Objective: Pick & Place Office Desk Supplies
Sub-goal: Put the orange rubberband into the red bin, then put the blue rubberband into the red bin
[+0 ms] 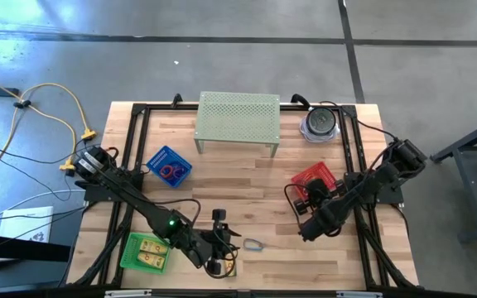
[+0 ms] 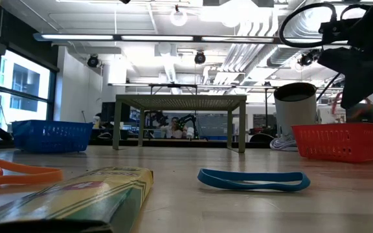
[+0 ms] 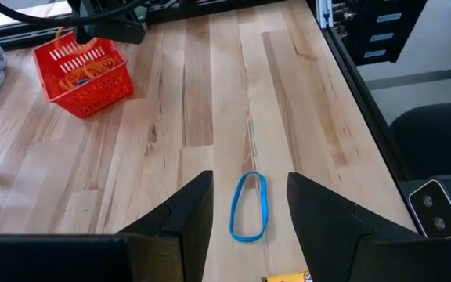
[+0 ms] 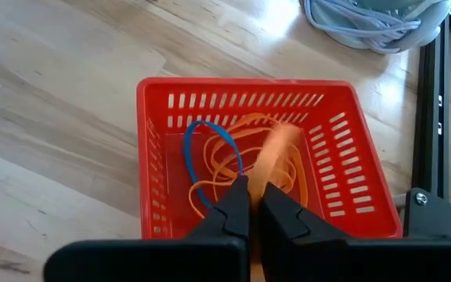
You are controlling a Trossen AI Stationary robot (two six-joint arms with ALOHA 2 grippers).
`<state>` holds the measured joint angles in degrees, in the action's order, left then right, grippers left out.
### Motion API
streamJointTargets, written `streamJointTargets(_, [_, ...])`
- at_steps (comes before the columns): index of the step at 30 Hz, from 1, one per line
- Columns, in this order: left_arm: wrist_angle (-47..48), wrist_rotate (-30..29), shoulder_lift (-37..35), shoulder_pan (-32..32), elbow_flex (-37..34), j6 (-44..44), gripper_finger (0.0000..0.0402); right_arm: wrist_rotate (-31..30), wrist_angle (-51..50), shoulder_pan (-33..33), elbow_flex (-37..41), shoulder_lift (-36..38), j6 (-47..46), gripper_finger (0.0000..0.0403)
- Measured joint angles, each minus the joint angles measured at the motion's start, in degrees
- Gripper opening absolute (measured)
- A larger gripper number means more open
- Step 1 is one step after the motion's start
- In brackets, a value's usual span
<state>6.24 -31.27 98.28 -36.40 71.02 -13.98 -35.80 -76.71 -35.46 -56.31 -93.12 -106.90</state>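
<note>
Left gripper: positioned near the front edge of the table, fingers parted high above the table, with a blue rubber band beyond them. The band lies flat on the wood beyond and below the fingers; no contact is visible, so nothing is grasped. In the high view the same band lies just beside the gripper, and the low view shows it resting flat on the table.

Right gripper: positioned above the red basket, fingers clenched on an orange rubber band that hangs over the basket. Further orange loops and 1 blue loop lie inside this basket.

Blue basket: left side of the table, red loops inside.

Green basket: front left corner, yellow blocks inside.

Pale green perforated stand: back edge of the table.
</note>
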Motion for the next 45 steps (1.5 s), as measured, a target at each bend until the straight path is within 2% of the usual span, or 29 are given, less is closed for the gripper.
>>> streamJointTargets(8, [0.0,0.0,0.0,0.0,0.0,-0.6,0.0157,-0.6,-0.1,0.0,0.0,0.0,0.3,0.0015])
streamJointTargets(12, [0.0,0.0,0.0,0.0,0.0,-0.7,0.0157,-2.4,0.0,0.0,0.0,0.0,0.7,0.0062])
streamJointTargets(20, [0.0,0.0,0.0,0.0,0.0,-0.7,0.0157,-7.0,0.1,0.0,0.0,0.0,1.0,0.0192])
streamJointTargets(25, [0.0,0.0,0.0,0.0,0.0,-0.6,0.0157,-8.3,0.5,-0.1,-2.4,1.3,3.1,0.0219])
streamJointTargets(28, [0.0,0.0,0.0,0.0,0.0,-0.6,0.0157,-10.5,5.2,-1.0,-5.0,2.0,11.6,0.0218])
streamJointTargets(31, [0.0,0.0,0.0,0.0,0.0,-0.6,0.0157,-11.2,18.2,-2.3,-7.0,2.4,30.1,0.0216])
streamJointTargets(35, [0.0,0.0,0.0,0.0,0.0,-0.6,0.0157,-6.0,41.6,-3.6,-7.0,2.0,57.5,0.0216])
streamJointTargets(38, [0.0,0.0,0.0,0.0,0.0,-0.6,0.0157,-0.6,54.9,-3.7,-6.6,1.0,72.7,0.0216])
streamJointTargets(41, [0.0,0.0,0.0,-0.1,0.0,-0.6,0.0157,2.1,61.3,-3.5,-6.6,-0.1,80.8,0.0216])
streamJointTargets(45, [0.0,0.0,0.0,-0.2,0.0,-0.6,0.0157,2.8,62.6,-2.6,-6.6,-3.1,84.7,0.0216])
